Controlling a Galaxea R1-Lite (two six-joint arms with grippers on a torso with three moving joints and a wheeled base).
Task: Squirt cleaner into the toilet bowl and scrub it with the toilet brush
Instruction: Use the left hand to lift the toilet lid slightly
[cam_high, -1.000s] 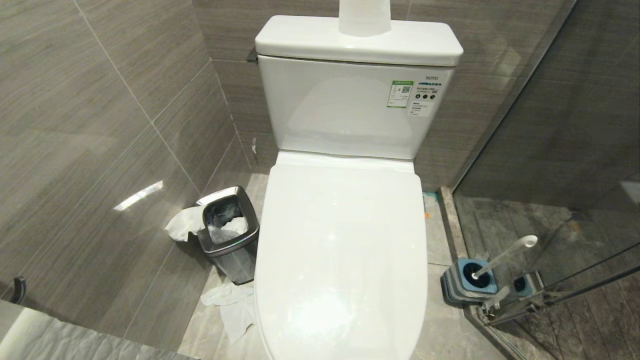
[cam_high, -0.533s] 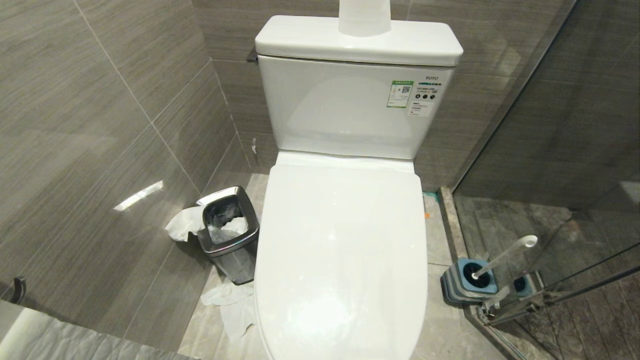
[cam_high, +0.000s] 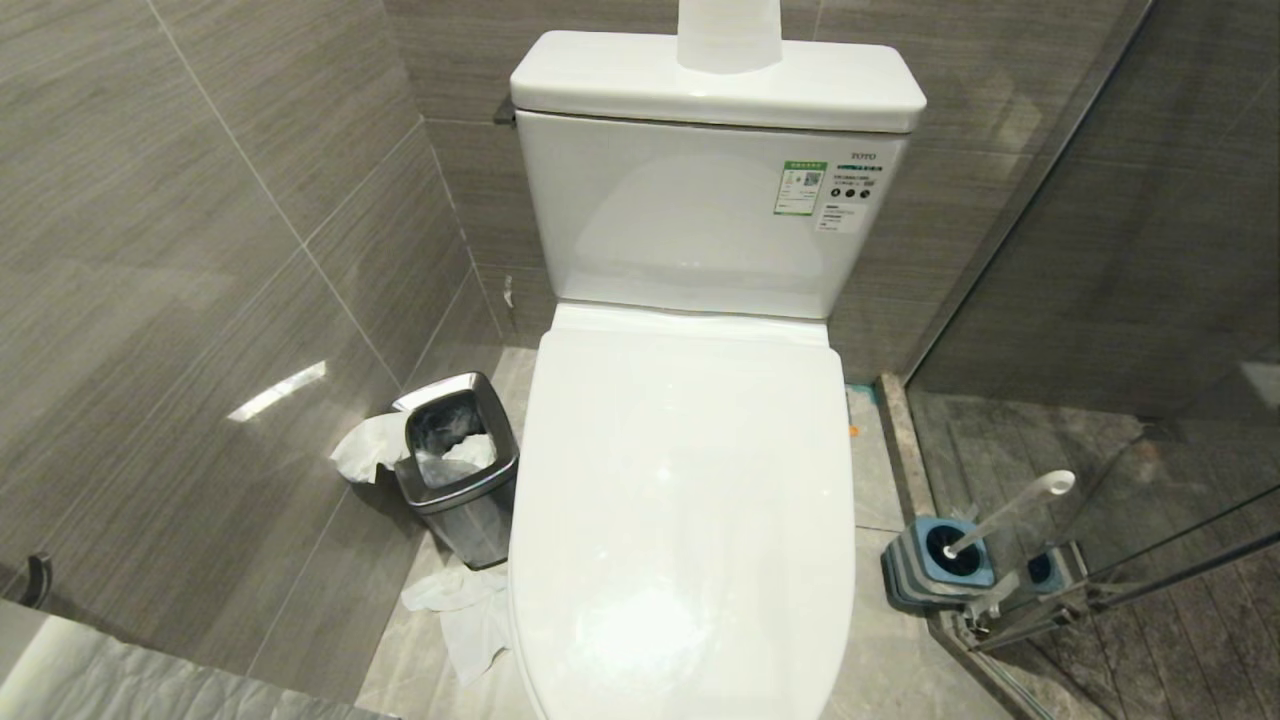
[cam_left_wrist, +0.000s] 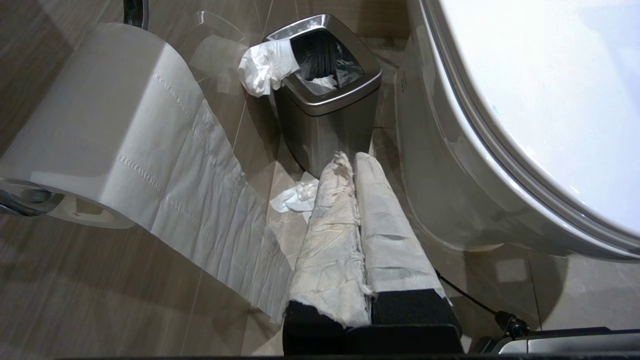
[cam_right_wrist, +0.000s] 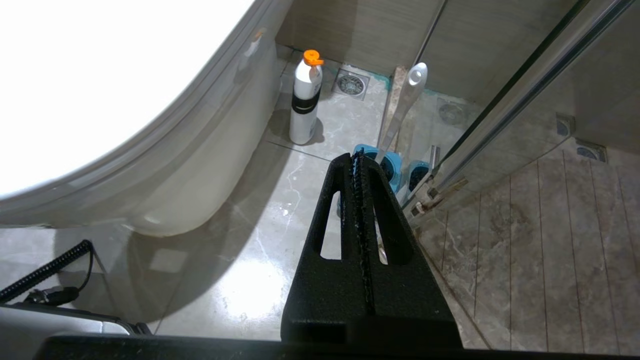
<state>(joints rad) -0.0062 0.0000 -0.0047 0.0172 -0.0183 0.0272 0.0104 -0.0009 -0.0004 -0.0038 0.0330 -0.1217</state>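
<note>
Head view: the large white glossy porcelain toilet bowl (cam_high: 690, 500) is seen with its lid down, between a small square steel waste bin (cam_high: 460, 470) and the slim white plastic toilet brush (cam_high: 1010, 512), which is stood tilted in its blue-and-grey holder (cam_high: 935, 565) beside the glass shower screen (cam_high: 1150, 300). A white bottle with an orange cap (cam_right_wrist: 304, 102) is stood on the floor just beside the bowl's base. The paper-wrapped left pincer (cam_left_wrist: 350, 165) is pressed together low near the bin; the black right pincer (cam_right_wrist: 357, 160) is likewise pressed together, pointed toward the brush holder.

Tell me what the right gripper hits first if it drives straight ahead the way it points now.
Probably the squat blue-and-grey brush holder with its slim white toilet brush: the shut right gripper points at it, though depth is unclear.
</note>
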